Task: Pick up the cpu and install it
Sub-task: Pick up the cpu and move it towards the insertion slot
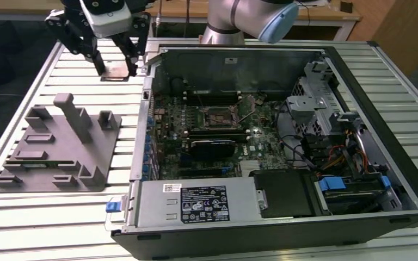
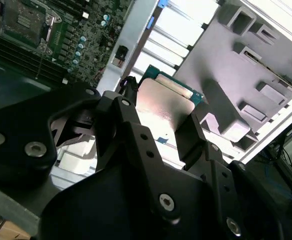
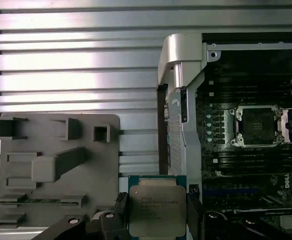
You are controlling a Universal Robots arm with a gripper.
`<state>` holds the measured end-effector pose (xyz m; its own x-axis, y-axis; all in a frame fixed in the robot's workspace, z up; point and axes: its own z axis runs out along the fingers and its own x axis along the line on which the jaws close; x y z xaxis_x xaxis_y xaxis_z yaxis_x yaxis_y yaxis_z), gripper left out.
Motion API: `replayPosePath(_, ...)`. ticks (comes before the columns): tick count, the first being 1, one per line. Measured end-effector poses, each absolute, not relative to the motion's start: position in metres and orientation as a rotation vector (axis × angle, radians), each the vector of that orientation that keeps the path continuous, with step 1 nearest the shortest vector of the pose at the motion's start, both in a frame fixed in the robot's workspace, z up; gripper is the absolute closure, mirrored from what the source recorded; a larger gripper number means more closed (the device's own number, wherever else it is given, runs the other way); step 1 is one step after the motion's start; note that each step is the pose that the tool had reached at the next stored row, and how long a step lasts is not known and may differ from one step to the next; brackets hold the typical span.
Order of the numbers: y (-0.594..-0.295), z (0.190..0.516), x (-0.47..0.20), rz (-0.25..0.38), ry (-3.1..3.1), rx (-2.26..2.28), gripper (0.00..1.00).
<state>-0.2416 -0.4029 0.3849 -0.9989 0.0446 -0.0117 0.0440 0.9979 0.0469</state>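
- Exterior view: the cpu [image 1: 115, 71] is clamped between the fingers of the gripper [image 1: 115, 68] above the slatted table [image 1: 49, 228], just outside the computer case [image 1: 401, 152]. The picking up is judged done. The installing is not done, as the socket [image 1: 216, 116] looks empty.
- Second wrist view: the cpu [image 2: 163, 102] is gripped on two opposite edges and held flat.
- First wrist view: the metal top of the cpu [image 3: 153, 210] is turned to the camera. As it is nearly square, no long axis can be told. The socket [image 3: 258, 126] lies well apart.
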Motion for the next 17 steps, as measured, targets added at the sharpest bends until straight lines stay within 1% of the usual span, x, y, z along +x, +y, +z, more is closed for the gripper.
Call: replayPosePath(17,-0.401,0.384,-0.186,0.073,3.129,0.069,0.45)
